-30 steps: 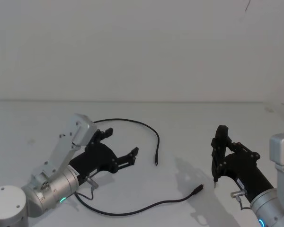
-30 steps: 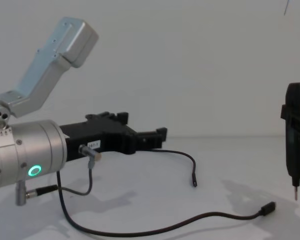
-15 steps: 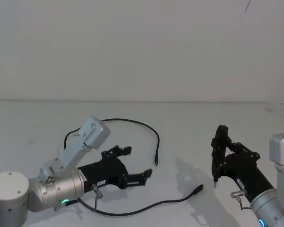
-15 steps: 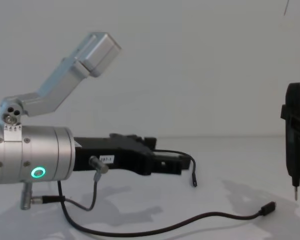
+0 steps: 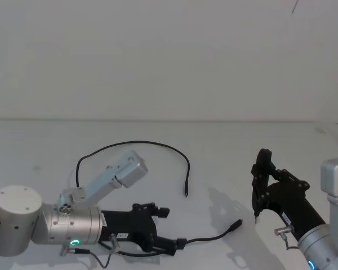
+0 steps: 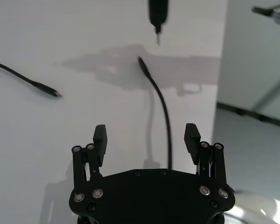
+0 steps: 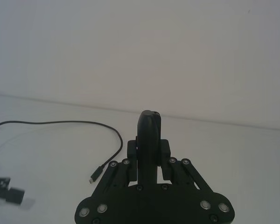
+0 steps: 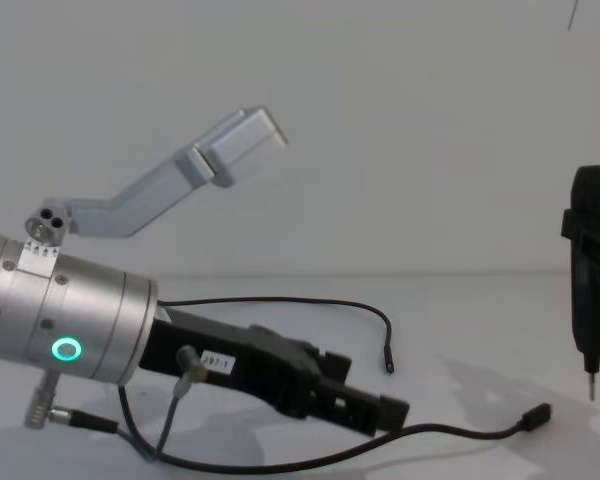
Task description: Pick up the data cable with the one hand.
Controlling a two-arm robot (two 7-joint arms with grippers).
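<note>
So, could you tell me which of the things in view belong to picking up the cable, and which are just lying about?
Part of the job:
- data cable, lying on the table
- left hand, open, low over the cable's near stretch

Not part of it:
- right hand, off to the right, clear of the cable
- pen-shaped tool it is shut on

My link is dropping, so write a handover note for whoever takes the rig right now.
Left gripper: open, low over the table, data cable running between its fingers in the left wrist view.
Right gripper: shut on pen tool, parked at the right.
Under way: approach. To do: close on the cable and lift; it lies on the table, ungripped.
</note>
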